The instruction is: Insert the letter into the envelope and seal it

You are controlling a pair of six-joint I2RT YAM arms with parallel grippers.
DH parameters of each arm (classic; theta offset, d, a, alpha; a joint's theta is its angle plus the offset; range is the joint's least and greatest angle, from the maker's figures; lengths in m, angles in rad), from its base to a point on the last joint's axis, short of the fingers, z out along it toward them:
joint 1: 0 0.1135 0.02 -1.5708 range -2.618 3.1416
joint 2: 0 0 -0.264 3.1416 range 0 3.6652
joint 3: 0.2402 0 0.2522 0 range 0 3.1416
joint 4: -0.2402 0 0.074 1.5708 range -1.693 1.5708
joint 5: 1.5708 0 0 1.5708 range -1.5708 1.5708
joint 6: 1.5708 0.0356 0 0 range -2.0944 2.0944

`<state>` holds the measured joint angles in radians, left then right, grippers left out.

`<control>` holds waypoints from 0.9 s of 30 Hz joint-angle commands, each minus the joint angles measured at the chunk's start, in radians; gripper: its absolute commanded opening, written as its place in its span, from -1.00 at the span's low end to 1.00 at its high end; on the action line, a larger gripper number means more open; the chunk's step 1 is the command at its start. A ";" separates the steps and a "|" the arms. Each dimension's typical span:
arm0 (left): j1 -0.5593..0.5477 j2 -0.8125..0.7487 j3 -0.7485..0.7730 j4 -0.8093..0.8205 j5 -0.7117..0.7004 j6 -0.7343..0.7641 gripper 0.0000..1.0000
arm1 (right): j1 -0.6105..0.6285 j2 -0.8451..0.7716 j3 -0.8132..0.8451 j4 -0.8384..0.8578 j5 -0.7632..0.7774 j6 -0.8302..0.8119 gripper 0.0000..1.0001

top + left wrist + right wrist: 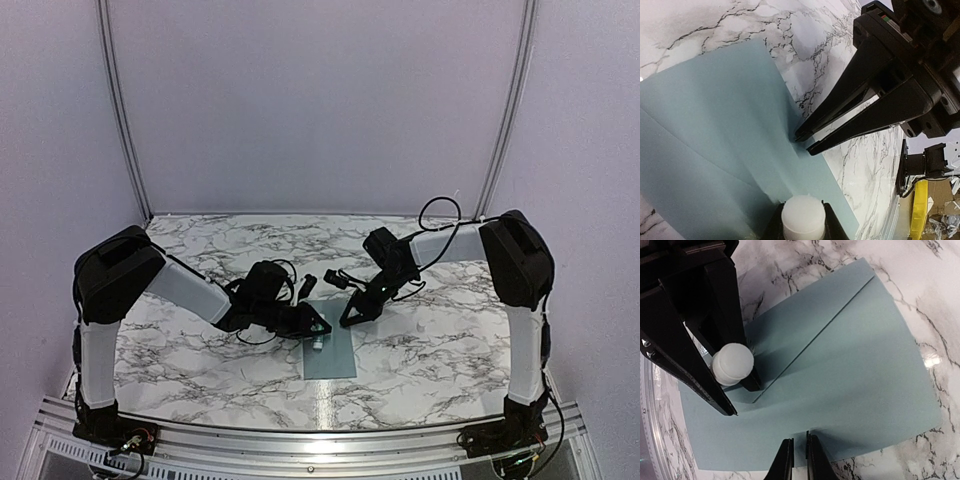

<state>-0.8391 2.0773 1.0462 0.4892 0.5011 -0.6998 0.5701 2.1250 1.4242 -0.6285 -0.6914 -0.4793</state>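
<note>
The grey-blue envelope (330, 358) lies flat on the marble between both arms, and its flap crease (810, 340) shows. My left gripper (801, 212) is shut on a small white tube (801, 220), holding it cap-down just over the envelope (715, 125). From the right wrist view the tube (732, 363) hangs above the flap area. My right gripper (800, 442) has its jaws nearly together with nothing between them. Its tips rest on the envelope (850, 370) near its edge, which curves up a little there. The letter is not in view.
The marble table (450, 340) ends at a metal rail (320, 440) along the near edge. Pale walls close the back and both sides. Loose cables (440, 215) loop off the right arm. The two grippers stand close together over the envelope.
</note>
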 commanded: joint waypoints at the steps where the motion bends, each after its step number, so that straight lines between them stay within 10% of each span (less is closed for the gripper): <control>1: -0.009 0.027 -0.008 -0.035 0.038 0.007 -1.00 | 0.007 0.044 -0.022 -0.015 0.044 0.007 -0.80; 27: -0.016 0.066 0.015 -0.045 0.002 -0.040 -1.00 | 0.004 0.042 -0.031 -0.012 0.046 0.005 -0.81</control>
<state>-0.8501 2.0903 1.0489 0.4915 0.5388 -0.7410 0.5697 2.1250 1.4223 -0.6254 -0.6933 -0.4793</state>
